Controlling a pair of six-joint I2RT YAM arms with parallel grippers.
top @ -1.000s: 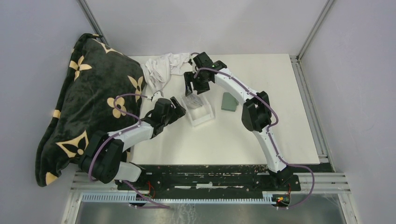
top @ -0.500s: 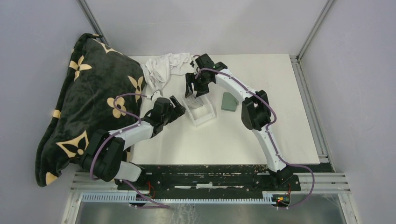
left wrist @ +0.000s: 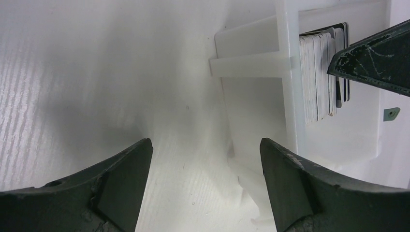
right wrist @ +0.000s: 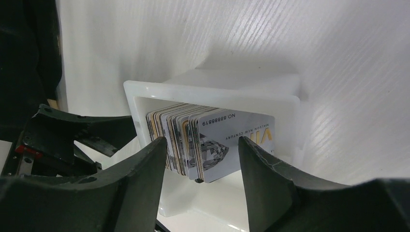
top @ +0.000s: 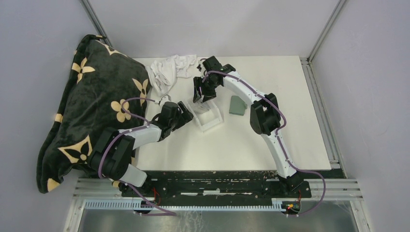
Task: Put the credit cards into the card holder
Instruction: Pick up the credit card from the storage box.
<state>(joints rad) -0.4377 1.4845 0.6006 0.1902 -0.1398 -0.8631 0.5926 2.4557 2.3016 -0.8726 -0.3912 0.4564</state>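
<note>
The credit cards [right wrist: 212,145] stand in the tray [top: 209,126] mid-table [top: 290,121]; the card holder [top: 237,105] lies just right, a crumpled cloth [top: 167,72] behind, a blanket [top: 92,96] along the left edge.

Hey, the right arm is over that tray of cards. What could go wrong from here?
1. The right tool hangs open over a tightly packed stack of credit cards; closing may pinch several or spill them.
2. The left tool is open beside the tray, not gripping it, so the tray may lift or slide with a pulled card.
3. The card holder looks folded shut; no card goes in until it is opened.
</note>
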